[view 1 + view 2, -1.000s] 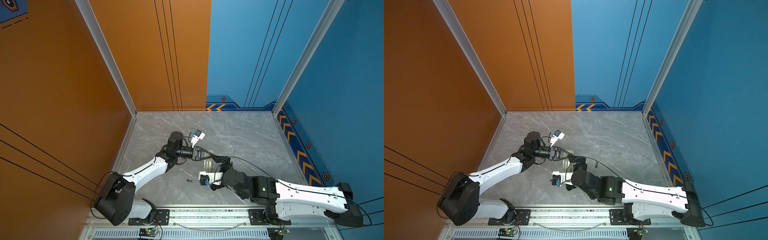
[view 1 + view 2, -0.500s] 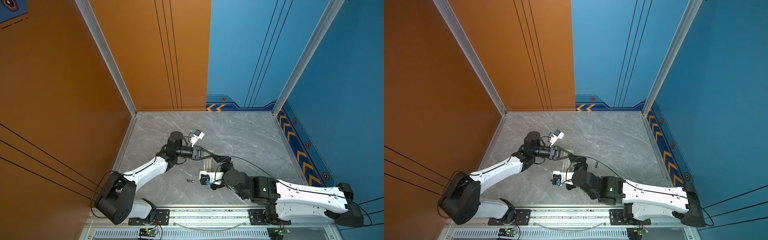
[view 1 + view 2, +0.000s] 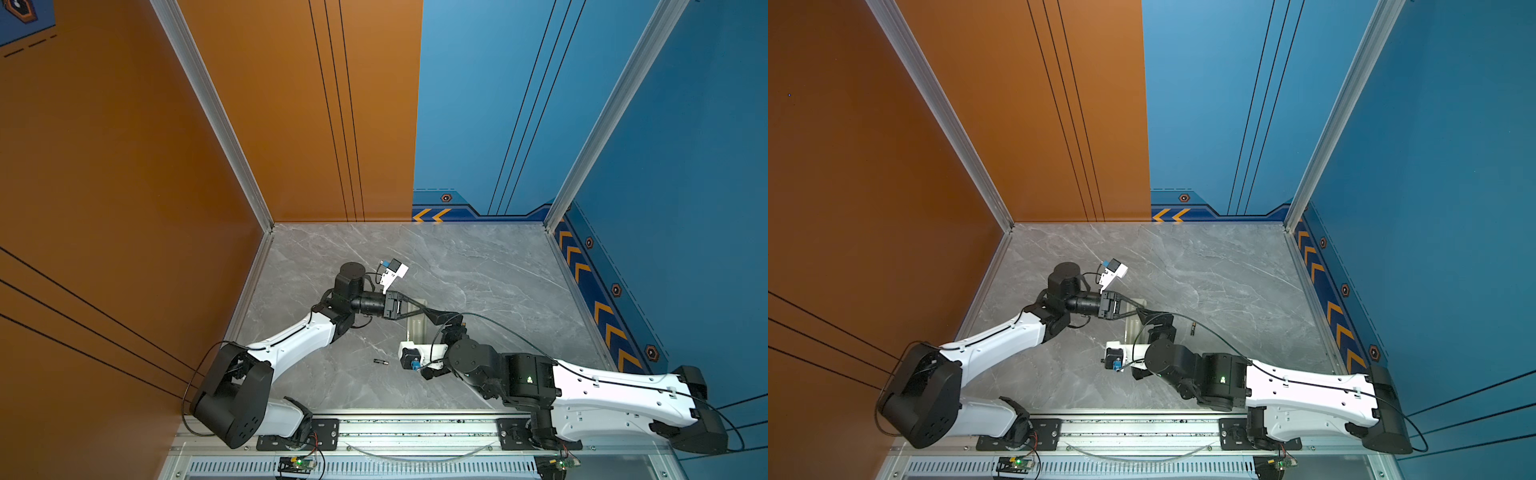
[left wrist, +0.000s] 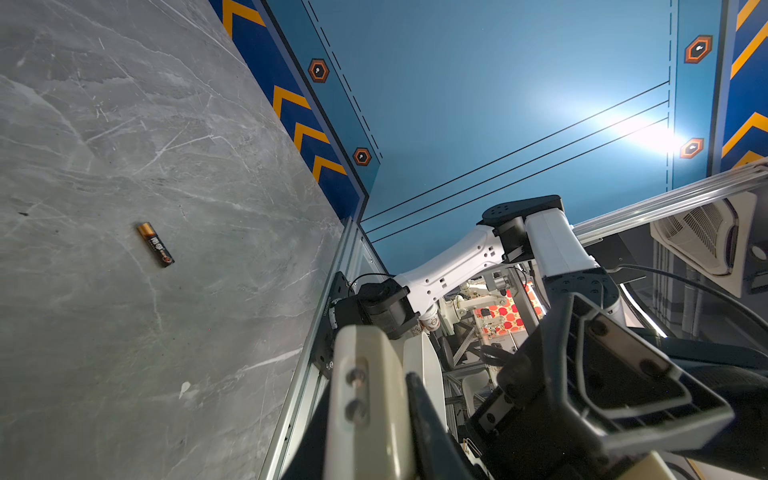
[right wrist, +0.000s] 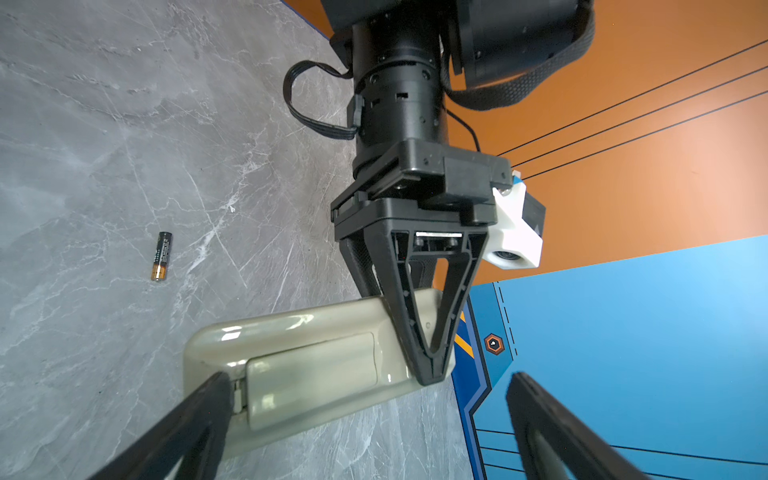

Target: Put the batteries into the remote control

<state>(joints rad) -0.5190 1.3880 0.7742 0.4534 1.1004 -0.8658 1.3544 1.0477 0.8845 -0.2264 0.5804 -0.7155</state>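
The remote control [image 3: 417, 322] [image 3: 1133, 322] [image 3: 440, 318] is held off the table on its edge, with my left gripper [image 5: 432, 374] shut on one end. In the right wrist view its back [image 5: 307, 365] faces the camera, with the battery cover in place. My right gripper [image 5: 368, 382] [image 3: 451, 328] is open in front of the remote's back, one fingertip [image 5: 216, 395] against the cover's end. One of the batteries [image 3: 380, 362] [image 5: 161, 256] lies on the table left of the right wrist. Another battery [image 3: 1193, 329] [image 4: 155, 244] lies right of the remote.
The grey marble table [image 3: 478, 266] is walled in orange on the left and blue at the back and right. A metal rail [image 3: 415, 424] with both arm bases runs along the front edge. The right arm's cable [image 3: 498, 328] arches over the table.
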